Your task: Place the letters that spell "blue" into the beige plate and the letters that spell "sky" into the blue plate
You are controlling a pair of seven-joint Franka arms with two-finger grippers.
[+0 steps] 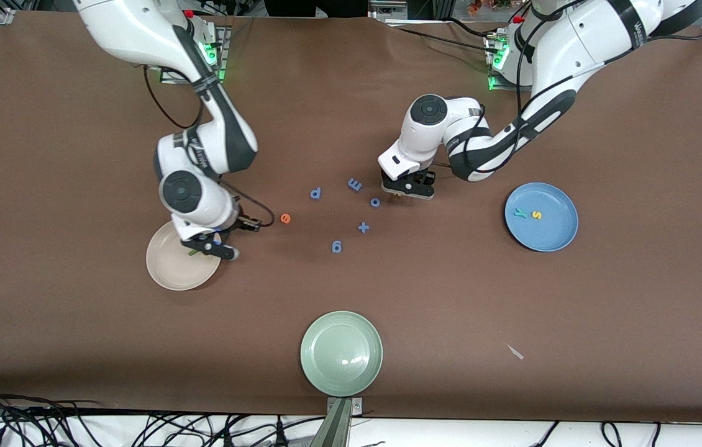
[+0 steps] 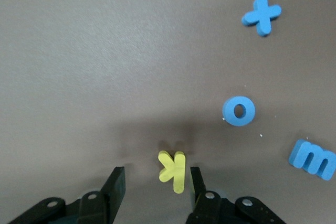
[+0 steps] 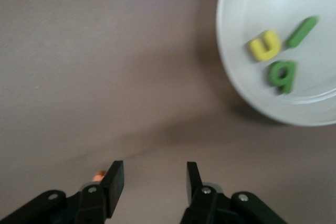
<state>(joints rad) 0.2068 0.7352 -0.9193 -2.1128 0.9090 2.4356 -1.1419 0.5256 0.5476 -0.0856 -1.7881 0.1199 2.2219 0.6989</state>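
Fingers (image 2: 116,187) of the left gripper (image 2: 156,187) stand apart, nothing clamped: the small yellow foam letter k (image 2: 174,170) lies flat on the brown surface (image 1: 450,298) between them, just beside one finger, contact not clear. In the front view that left gripper (image 1: 409,190) sits low over the surface near the loose blue foam letters: blue o (image 2: 239,110), blue x (image 2: 261,14), blue m (image 2: 314,159). Blue p-shaped letter (image 1: 315,194) and blue g-shaped letter (image 1: 337,246) lie in the same cluster mid-surface.

Right gripper (image 3: 151,184): fingers (image 3: 116,182) apart, holding nothing, bare brown surface between them. Front view puts the right gripper (image 1: 214,247) at the rim of the round cream-beige plate (image 1: 164,273), on the plate's side facing the letter cluster.

Cream-beige plate holds three letters: yellow foam u (image 3: 264,46), green foam b (image 3: 282,74), dark green foam stick l (image 3: 302,30), close together, u and b nearly touching. Tiny orange foam letter e (image 1: 286,218) is on the surface between that plate and the blue cluster, not in any plate.

Round mid-blue plate (image 1: 550,236) toward the left arm's end holds teal foam y (image 1: 520,213) and yellow foam s (image 1: 536,215), side by side. Larger pale green plate (image 1: 363,366) sits nearest the front camera. Small pale scrap (image 1: 515,352) lies on the surface between green plate and blue plate.
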